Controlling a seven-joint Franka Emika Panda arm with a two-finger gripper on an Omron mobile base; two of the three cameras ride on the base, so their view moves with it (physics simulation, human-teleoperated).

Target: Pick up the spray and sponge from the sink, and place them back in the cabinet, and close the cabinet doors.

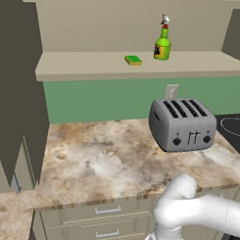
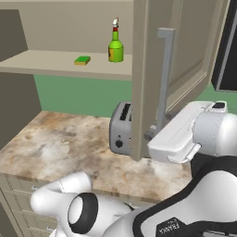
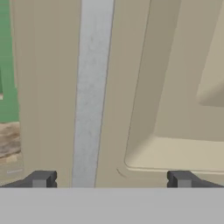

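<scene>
The lime-green spray stands upright on the open cabinet's shelf. The green-and-yellow sponge lies flat just to its left. My gripper is open and empty, facing the panelled face of the swung-out right cabinet door. The door's silver bar handle runs between my spread fingertips, nearer the left one. The left door also stands open. The sink is out of view.
A grey four-slot toaster sits on the marble counter below the shelf. Beige drawers line the counter front. A dark cooktop lies to the right of the toaster.
</scene>
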